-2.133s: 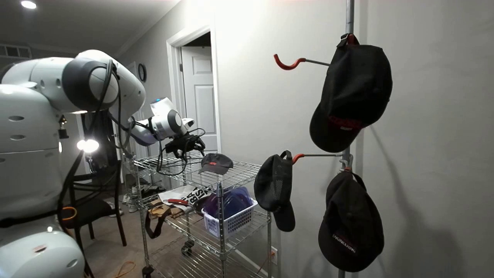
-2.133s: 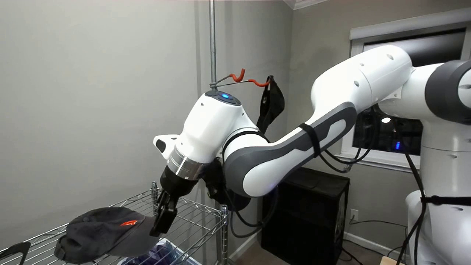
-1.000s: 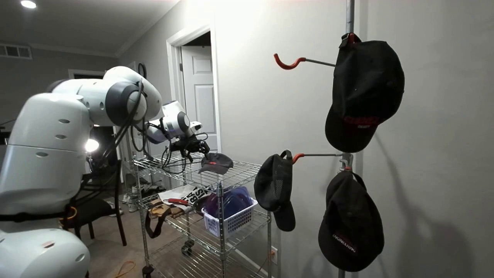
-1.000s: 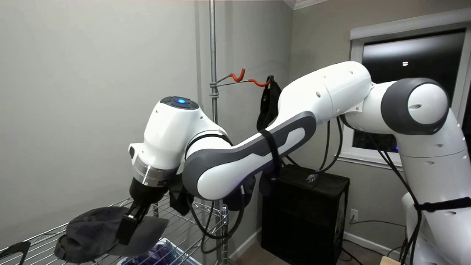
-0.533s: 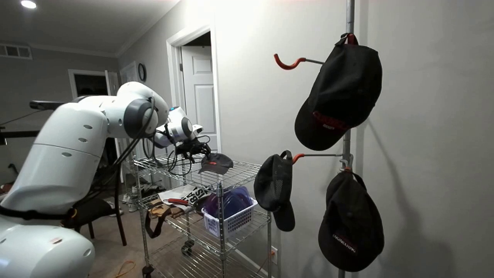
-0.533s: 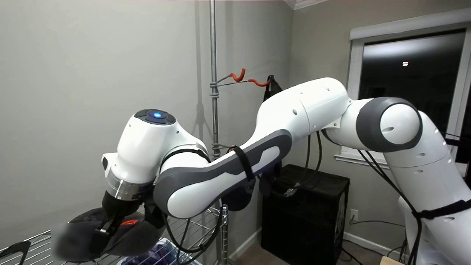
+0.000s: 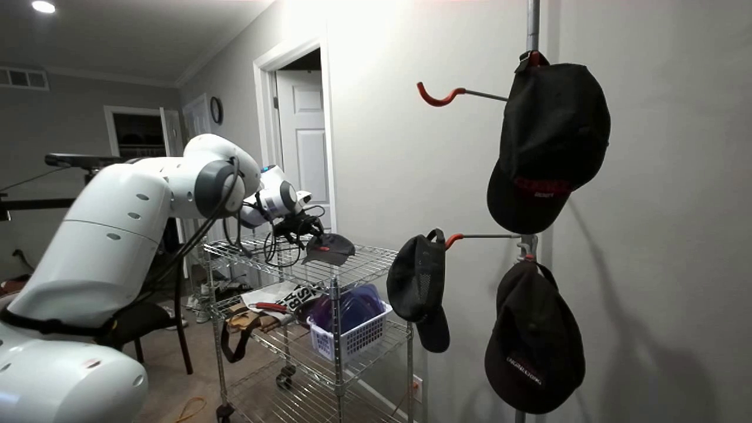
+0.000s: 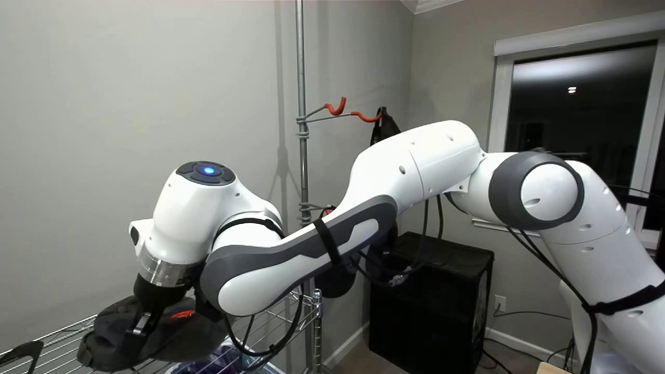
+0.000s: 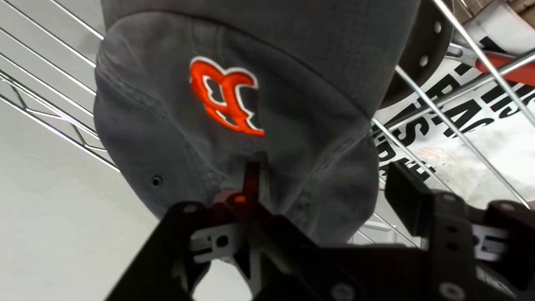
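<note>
I watch my gripper (image 9: 324,179) through the wrist view, and its two fingers (image 9: 411,200) stand clearly apart from each other. Directly below the gripper is the dark grey cap (image 7: 339,251), which rests on the wire shelf (image 7: 370,262) with its crown (image 9: 167,113) upward. One finger is over the crown, near the red letter (image 9: 229,94); the other finger is outside, past the edge of the crown. Whether the finger over the crown touches the fabric, I cannot tell. The brim (image 9: 301,37) of the cap lies ahead of the fingertips, farther than the letter. In both exterior views, my arm (image 8: 387,171) bends down to this same cap. Under the gripper and the shelf, I see through the wires a white thing (image 9: 501,140) with black letters. On the lower shelf (image 7: 296,352), also beneath the gripper's level, there are a red handle (image 7: 271,306) and a basket (image 7: 361,339) with purple things (image 7: 355,305) inside. Well apart from the gripper, three black caps (image 7: 555,135) hang on a metal pole (image 8: 301,62), which carries red hooks (image 8: 337,111). One of these caps hangs higher than the other two.
</note>
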Robot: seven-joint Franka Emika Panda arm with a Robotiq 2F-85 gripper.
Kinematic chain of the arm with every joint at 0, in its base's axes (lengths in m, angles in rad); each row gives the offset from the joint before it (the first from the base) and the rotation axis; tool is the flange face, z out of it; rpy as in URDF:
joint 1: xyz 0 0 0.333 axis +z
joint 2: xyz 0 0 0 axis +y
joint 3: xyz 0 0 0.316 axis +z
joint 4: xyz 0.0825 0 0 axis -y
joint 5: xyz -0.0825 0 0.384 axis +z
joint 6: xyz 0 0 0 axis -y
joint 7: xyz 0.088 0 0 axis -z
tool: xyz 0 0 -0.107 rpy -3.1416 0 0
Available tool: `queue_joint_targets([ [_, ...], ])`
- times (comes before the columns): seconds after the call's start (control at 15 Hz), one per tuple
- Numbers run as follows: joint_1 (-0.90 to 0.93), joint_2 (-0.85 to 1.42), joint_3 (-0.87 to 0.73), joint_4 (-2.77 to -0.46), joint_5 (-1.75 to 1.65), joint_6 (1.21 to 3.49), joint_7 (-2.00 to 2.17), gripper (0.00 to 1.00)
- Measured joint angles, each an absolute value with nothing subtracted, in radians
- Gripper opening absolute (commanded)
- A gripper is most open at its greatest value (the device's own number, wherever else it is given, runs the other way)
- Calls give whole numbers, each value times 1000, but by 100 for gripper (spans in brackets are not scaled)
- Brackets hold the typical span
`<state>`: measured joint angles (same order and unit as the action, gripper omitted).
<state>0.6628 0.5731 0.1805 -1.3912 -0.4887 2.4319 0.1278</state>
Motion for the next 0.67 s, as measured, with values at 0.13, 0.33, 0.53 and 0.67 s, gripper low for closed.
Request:
queue_joint_targets([
  [0.13, 664, 578, 171, -1387, -489, 2432, 117, 34],
  [0.33, 668, 578, 160, -1379, -489, 2432, 112, 15],
  [0.53, 668, 578, 159, -1375, -489, 2432, 112, 2],
  [0.67, 668, 578, 159, -1375, -489, 2432, 112, 0],
])
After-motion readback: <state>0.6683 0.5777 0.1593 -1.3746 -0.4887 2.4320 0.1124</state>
